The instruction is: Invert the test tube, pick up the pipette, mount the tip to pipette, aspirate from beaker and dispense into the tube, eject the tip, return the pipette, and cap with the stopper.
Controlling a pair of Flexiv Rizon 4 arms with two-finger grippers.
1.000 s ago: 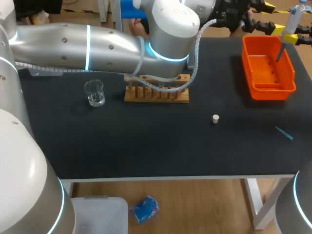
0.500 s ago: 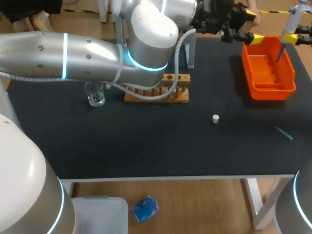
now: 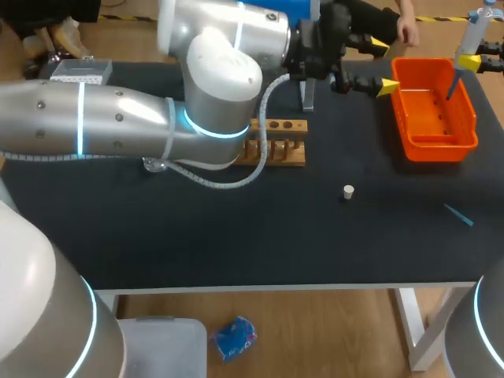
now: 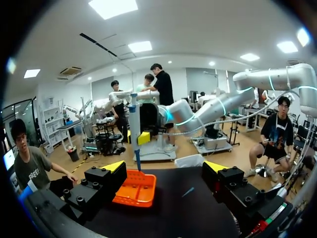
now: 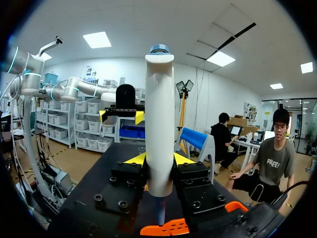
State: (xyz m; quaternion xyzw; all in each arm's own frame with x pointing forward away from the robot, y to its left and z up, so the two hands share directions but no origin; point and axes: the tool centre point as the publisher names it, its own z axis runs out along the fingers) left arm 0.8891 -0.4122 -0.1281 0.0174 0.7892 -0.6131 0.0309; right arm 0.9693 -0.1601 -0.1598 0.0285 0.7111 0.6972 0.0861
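My right gripper (image 3: 472, 61) is shut on the white pipette (image 3: 471, 31), holding it upright over the orange tray (image 3: 435, 143) at the back right. The right wrist view shows the pipette body (image 5: 159, 134) clamped between the yellow tips of that gripper (image 5: 159, 159), above the tray (image 5: 166, 229). My left gripper (image 3: 383, 64) hangs open and empty just left of the tray. The left wrist view looks past its gripper (image 4: 165, 168) at the pipette (image 4: 134, 124) and tray (image 4: 136, 188). A white stopper (image 3: 348, 191) stands mid-table. A blue tip (image 3: 458, 214) lies at the right. My left arm hides most of the beaker (image 3: 152, 164).
The wooden tube rack (image 3: 277, 150) stands behind the middle, its left half covered by my left arm. A grey upright stand (image 3: 307, 96) rises behind the rack. The blue tip (image 4: 187, 192) also shows ahead of the left gripper.
My left arm has swung, bringing its open gripper from behind the tray's far corner down to the tray's left side. The arm now covers the beaker. The right arm and pipette have stayed put.
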